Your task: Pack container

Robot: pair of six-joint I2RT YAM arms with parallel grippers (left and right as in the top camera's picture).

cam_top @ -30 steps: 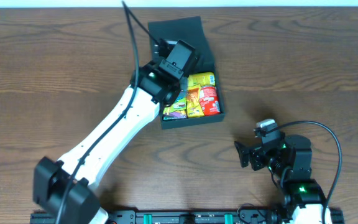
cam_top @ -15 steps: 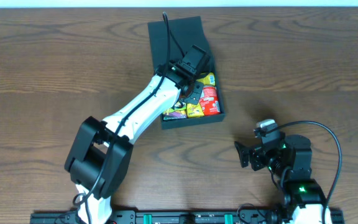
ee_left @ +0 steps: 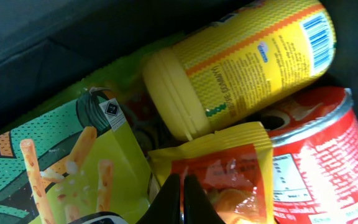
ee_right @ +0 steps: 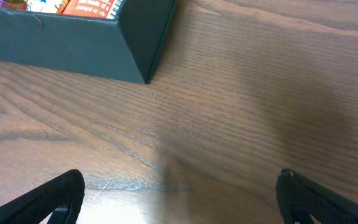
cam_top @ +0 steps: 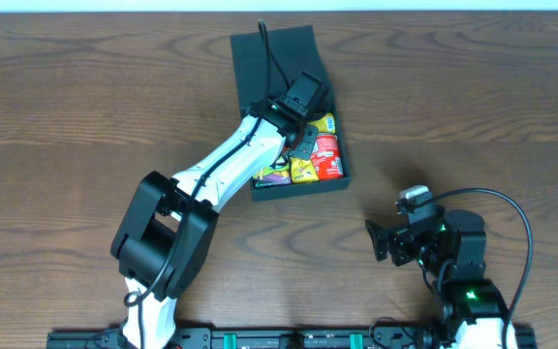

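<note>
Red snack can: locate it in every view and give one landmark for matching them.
Overhead: the red snack can lies in the container, right side, near its lower-right corner.
Left wrist: lower right, below the yellow can.
Right wrist: cannot tell; only packaging scraps show above the wall, top left.
Shared landmark: the container's dark wall.

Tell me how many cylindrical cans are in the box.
2. In the dark teal-black cardboard box, the yellow cylindrical can lies nearer the lid; the red cylindrical can lies beside it. The white left arm may hide others.
</note>
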